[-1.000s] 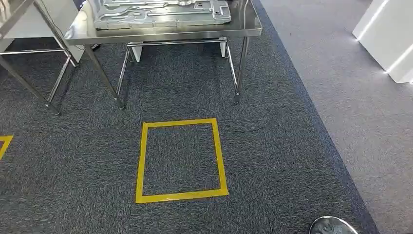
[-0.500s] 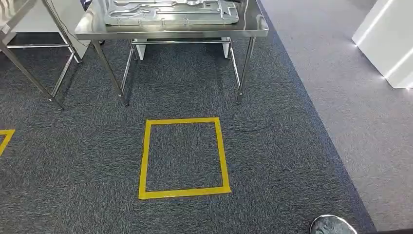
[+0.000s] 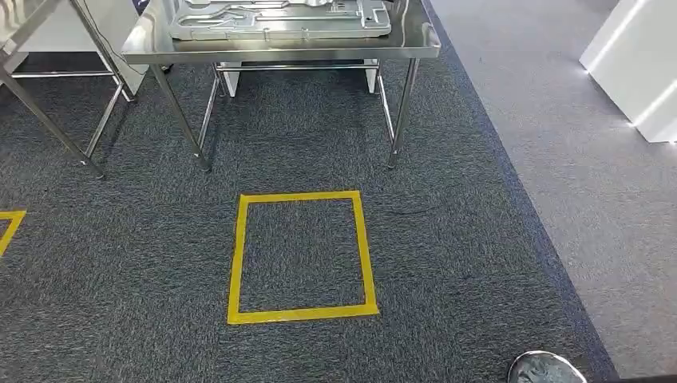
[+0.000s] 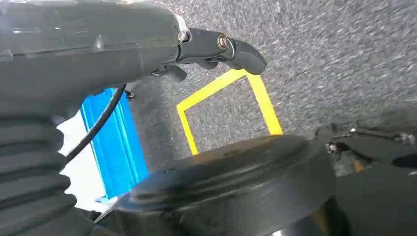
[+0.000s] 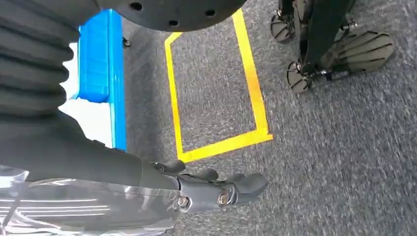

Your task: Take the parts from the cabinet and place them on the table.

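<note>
Right hand (image 5: 216, 189) is empty; left hand (image 4: 216, 49) hangs with fingers curled, holding nothing. Steel table (image 3: 415, 40) ahead, yellow square (image 3: 302, 257) on carpet.

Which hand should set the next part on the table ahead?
Neither yet. The right hand holds no part; the left hand carries nothing visible. The table stands ahead.

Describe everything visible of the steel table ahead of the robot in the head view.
The steel table has a shiny flat top with a rolled front edge, slim round legs and a crossbar under the top. It stands upright on dark carpet, beyond the yellow tape square. A stamped metal part lies flat on it, cut off by the frame.
</note>
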Robot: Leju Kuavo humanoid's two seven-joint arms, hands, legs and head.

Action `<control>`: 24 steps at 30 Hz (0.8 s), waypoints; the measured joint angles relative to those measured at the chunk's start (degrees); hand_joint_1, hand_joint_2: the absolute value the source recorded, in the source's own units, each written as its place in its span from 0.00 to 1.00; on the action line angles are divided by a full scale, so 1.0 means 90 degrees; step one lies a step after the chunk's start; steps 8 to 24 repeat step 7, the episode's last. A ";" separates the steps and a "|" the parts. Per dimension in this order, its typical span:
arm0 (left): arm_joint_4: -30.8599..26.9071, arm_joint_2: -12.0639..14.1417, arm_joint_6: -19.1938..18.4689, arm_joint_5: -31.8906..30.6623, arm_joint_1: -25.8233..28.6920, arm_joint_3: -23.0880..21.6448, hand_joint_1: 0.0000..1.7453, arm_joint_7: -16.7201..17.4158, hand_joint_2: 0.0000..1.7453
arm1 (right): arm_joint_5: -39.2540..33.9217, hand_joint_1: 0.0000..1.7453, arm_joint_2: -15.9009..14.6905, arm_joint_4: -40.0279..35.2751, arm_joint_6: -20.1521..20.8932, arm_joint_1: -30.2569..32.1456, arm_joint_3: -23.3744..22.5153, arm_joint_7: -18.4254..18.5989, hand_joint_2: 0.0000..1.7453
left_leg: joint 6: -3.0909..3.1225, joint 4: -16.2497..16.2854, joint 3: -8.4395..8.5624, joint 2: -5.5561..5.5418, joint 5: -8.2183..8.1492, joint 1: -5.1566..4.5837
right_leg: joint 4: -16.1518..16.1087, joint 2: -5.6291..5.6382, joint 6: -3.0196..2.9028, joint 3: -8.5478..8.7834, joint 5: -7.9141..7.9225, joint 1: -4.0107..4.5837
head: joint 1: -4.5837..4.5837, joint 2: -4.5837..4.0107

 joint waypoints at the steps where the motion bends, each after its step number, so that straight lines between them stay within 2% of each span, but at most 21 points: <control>1: 0.0000 0.0005 0.0000 0.0002 -0.0017 0.0000 0.00 0.0000 1.00 | 0.0010 0.00 0.0002 0.0000 0.0000 0.0000 0.0000 0.0000 1.00 | -0.0003 0.0000 0.0000 -0.0001 0.0002 0.0000 | 0.0002 0.0000 0.0000 -0.0001 0.0000 0.0000 | 0.0000 0.0000; 24: 0.0005 0.0029 0.0007 0.0002 -0.0120 0.0000 0.00 0.0080 1.00 | 0.0056 0.00 0.0007 0.0000 0.0007 0.0000 0.0000 0.0049 1.00 | -0.0017 -0.0001 -0.0006 -0.0010 0.0011 0.0001 | 0.0014 -0.0003 -0.0004 -0.0009 -0.0002 0.0000 | 0.0000 0.0000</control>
